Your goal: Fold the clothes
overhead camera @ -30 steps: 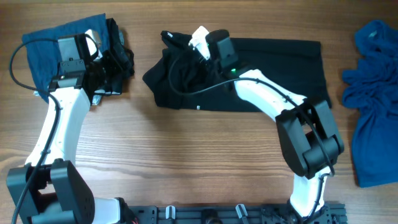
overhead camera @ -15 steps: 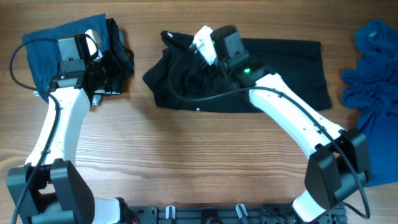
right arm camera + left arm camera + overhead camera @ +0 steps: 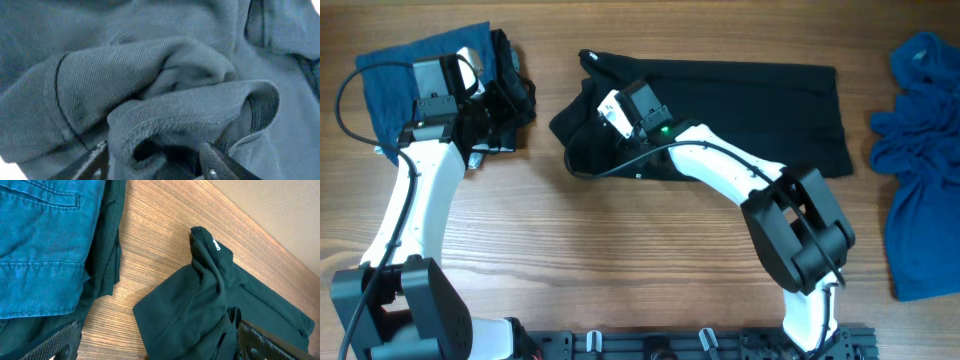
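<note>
A robotics lab or test station is indicated: a left arm (image 3: 415, 200) and a right arm (image 3: 720, 170), white and black, are mounted on a black rail (image 3: 670, 345) at the near edge of a wood-grain counter (image 3: 620, 260), and a black cable (image 3: 342, 95) is looped beside the left arm.

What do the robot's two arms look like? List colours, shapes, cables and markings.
The left arm and right arm have smooth white links joined by blocky black joints. A thin black cable loops along each. A small green light glows near the right wrist. The left arm's fingers are dark and ribbed.
</note>
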`<state>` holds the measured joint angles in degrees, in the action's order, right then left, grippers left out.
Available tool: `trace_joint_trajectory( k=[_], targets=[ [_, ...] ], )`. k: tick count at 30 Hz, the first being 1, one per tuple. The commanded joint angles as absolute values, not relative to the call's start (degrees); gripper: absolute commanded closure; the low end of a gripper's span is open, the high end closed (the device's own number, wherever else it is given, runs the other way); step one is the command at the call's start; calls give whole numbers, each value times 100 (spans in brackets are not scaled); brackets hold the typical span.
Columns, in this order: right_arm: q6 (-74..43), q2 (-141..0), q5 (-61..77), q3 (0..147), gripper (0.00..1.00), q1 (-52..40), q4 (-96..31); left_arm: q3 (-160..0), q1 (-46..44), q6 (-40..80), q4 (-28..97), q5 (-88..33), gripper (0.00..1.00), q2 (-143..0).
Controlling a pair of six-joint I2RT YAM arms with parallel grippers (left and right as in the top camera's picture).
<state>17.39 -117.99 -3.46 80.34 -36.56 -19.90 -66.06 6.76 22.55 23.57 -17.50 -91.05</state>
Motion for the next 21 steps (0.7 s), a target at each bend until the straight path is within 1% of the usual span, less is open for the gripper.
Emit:
trace_joint_trajectory(
  k=[1, 2, 3, 4, 5, 7, 10, 12, 15, 16, 17, 19, 21],
  targets=[
    [1632, -11819, -401, 8036, 39, -3658, -1872, -6654, 666, 2121, 2357, -1817, 0, -8967],
    [1634, -11819, -403, 8036, 44, -3658, -1859, -6654, 666, 2121, 2357, -1817, 0, -8967],
    [1632, -11819, -410, 8036, 56, -3658, -1839, -6654, 666, 2121, 2357, -1817, 0, -8967],
    [1634, -11819, -482, 8036, 77, -3656, -1747, -6654, 666, 2121, 2357, -1817, 0, -8967],
    [1634, -11819, -596, 8036, 89, -3651, -1669, -6654, 666, 2121, 2357, -1817, 0, -8967],
    [1638, -11819, -943, 8036, 96, -3645, -1455, -6654, 666, 2119, 2357, -1817, 0, -8967],
    [1723, -11819, -1382, 8036, 96, -3638, -1013, -6654, 666, 2121, 2357, -1817, 0, -8967],
    [2119, -11819, -1420, 8036, 96, -3599, -698, -6654, 666, 2121, 2357, -1817, 0, -8967],
    [2383, -11819, -1409, 8036, 96, -3524, -331, -6654, 666, 2121, 2357, -1817, 0, -8967],
    [2432, -11821, -1389, 8036, 92, -3494, -239, -6654, 666, 2121, 2357, -1817, 0, -8967],
    [2493, -11841, -1358, 8036, 85, -3463, -185, -6654, 666, 2119, 2357, -1817, 0, -8967],
    [2683, -11876, -1221, 8036, 83, -3417, -176, -6654, 666, 2121, 2357, -1817, 0, -8967],
    [2698, -11944, -1151, 8034, 66, -3363, -108, -6654, 666, 2119, 2357, -1817, 0, -8967]
  ],
)
